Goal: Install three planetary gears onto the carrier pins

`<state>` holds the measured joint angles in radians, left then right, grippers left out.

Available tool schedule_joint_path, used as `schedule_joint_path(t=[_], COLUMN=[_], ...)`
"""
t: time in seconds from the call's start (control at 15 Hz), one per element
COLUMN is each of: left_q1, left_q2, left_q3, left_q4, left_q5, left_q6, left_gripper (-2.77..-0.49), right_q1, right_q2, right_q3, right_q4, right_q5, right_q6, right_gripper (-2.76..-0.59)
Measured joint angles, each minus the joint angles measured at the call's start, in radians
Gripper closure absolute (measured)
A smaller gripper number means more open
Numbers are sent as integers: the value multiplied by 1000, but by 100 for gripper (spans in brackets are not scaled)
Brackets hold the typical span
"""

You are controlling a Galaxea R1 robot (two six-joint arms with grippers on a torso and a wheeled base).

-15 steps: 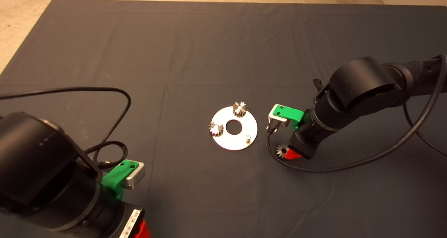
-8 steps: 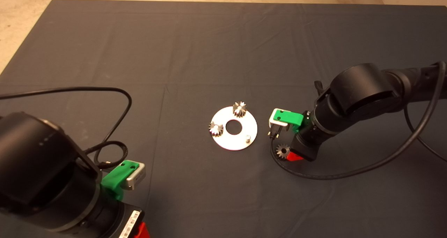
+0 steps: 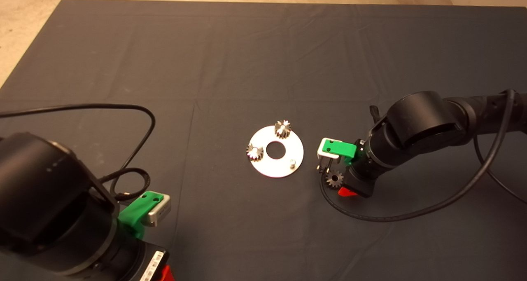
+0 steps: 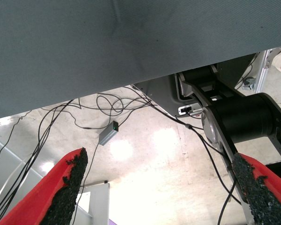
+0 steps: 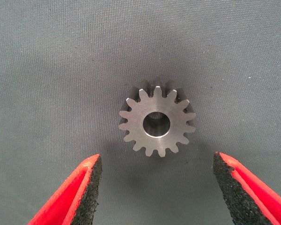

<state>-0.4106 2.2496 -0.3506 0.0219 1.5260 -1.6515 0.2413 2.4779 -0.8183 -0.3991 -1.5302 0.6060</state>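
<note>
A flat round silver disc (image 3: 288, 165) lies mid-mat. Two planetary gears sit on its carrier pins, one at the back (image 3: 282, 128) and one at the left (image 3: 255, 152). The third pin (image 3: 292, 163) stands bare at the front right. The third gear (image 3: 334, 178) lies flat on the mat to the disc's right. My right gripper (image 5: 157, 187) is open right over that gear (image 5: 157, 123), its fingers (image 5: 84, 190) wide apart on either side, not touching it. My left gripper (image 4: 159, 187) is open and parked at the mat's lower left edge.
A black cable (image 3: 387, 215) hangs in a loop from the right arm just in front of the right gripper and loose gear. Another cable (image 3: 140, 120) curves over the mat's left side. The left wrist view shows the floor with wires and a frame past the mat's edge.
My right gripper has come down lower over the loose gear and shifted slightly toward the front. The gear, disc and left arm have stayed put.
</note>
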Motion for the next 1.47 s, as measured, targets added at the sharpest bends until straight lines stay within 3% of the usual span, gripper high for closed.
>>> schedule_joint_path(t=[0.87,1.0,1.47], left_q1=[0,0,0], left_q2=[-1,-1,-3], left_q3=[0,0,0], left_q4=[-9,-11,-15], left_q5=[0,0,0], left_q6=[61,61,63], left_gripper=[-219,-219,-219], right_q1=[-11,-11,-23], right_q2=[28,32,38], right_q3=[2,2,1], right_q4=[-20,-28,-67], right_q5=[0,1,0], right_q6=[-10,-11,-15], right_gripper=[-168,-152,-135])
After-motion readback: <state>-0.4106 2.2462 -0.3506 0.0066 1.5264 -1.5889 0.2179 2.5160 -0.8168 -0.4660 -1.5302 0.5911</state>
